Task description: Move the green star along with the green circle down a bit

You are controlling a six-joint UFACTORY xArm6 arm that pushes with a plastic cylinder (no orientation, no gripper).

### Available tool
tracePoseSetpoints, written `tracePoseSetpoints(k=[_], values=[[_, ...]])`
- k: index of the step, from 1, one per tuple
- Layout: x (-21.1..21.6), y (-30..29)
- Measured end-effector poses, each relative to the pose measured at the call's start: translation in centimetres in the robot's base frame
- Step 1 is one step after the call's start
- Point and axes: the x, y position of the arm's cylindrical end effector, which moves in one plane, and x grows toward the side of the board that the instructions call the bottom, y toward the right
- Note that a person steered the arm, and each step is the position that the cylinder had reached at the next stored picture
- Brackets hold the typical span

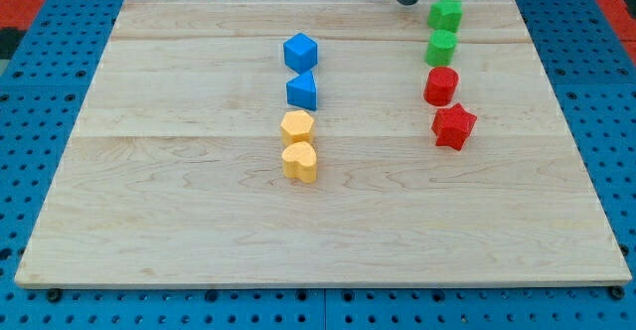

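Note:
The green star [446,14] sits near the view's top right of the wooden board [199,221]. The green circle [441,47] lies directly below it, touching or nearly touching. My tip [407,1] is at the board's top edge, just to the left of the green star and slightly above it, a small gap apart.
Below the green circle stand a red circle [440,85] and a red star [454,126]. In the middle column are a blue cube [300,51], a blue triangle-like block [302,90], a yellow hexagon [297,127] and a yellow heart [299,161].

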Motion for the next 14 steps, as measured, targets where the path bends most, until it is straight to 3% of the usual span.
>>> tracePoseSetpoints(k=[5,7,9,12,14], values=[[2.3,1.8],[-0.1,1.9],[0.1,9.4],[1.5,7.4],[4.7,4.8]])
